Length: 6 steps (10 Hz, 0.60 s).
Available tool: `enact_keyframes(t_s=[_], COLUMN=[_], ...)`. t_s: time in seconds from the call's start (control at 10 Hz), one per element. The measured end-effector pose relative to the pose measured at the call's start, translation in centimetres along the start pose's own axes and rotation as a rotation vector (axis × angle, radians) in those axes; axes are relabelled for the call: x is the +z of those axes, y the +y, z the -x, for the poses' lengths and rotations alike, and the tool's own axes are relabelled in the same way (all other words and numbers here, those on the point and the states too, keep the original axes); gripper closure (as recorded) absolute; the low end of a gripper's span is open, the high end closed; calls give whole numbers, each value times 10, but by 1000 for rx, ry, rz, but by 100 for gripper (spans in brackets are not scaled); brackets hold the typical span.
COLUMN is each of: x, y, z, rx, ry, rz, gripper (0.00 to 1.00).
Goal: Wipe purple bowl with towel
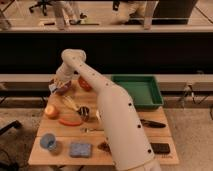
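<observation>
The purple bowl [63, 90] sits at the back left of the wooden table [125, 131], mostly covered by my arm's end. My gripper [58, 83] is right over the bowl's left part, reaching down from the white arm [107, 107]. A whitish scrap, the towel [52, 87], shows at the gripper's tip against the bowl's left rim. Whether it is held is hidden.
A red-orange bowl [84, 83] stands just right of the purple one. A green tray [137, 91] is at the back right. An apple [51, 111], banana [69, 103], metal cup [84, 113], blue cup [47, 141] and blue sponge [80, 149] lie at the front left.
</observation>
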State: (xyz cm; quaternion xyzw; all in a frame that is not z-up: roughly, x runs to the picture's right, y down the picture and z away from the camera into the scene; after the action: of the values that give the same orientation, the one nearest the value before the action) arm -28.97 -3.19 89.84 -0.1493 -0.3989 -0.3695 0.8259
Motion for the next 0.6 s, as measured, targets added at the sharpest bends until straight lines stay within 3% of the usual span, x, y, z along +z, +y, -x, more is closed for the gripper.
enact_keyframes(t_s=[0.2, 0.6], x=[-9, -26], y=[18, 46], z=[-10, -44], rx=[33, 121], ry=[14, 89], rz=[14, 17], gripper=[99, 99])
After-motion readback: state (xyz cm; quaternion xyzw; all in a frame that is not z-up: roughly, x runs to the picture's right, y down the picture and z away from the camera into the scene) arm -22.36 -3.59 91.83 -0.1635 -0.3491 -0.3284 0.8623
